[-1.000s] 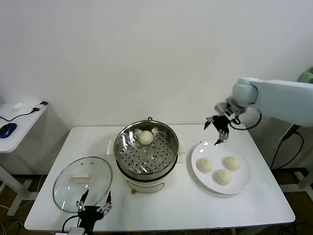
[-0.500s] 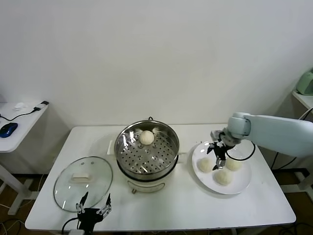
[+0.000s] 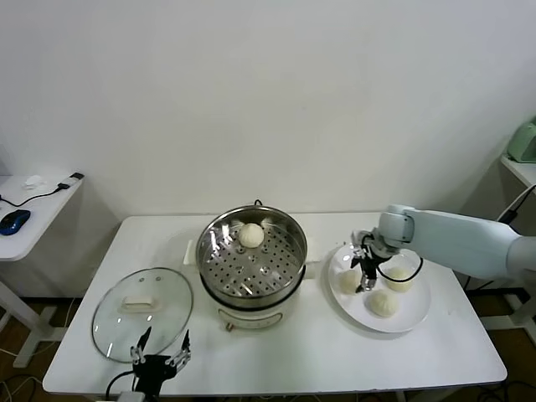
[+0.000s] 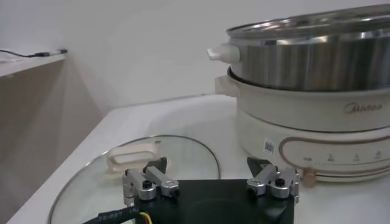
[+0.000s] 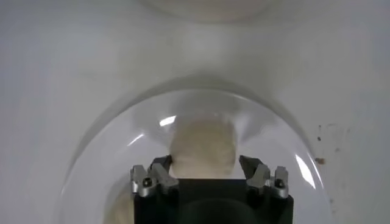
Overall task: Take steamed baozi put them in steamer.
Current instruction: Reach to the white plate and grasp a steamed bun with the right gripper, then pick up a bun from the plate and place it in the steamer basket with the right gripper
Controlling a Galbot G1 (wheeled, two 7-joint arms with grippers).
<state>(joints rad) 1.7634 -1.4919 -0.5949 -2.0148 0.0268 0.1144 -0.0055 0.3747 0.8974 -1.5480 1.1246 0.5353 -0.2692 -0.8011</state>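
Down from above the plate point(image 3: 414, 316) comes my right gripper point(image 3: 362, 270), fingers spread around a baozi point(image 5: 203, 148) (not yet pinched). Next I close, then carry it to the steamer point(image 3: 251, 254).

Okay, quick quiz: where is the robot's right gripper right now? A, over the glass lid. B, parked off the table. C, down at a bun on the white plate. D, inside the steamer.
C: the right gripper is low over the white plate, its open fingers straddling a bun.
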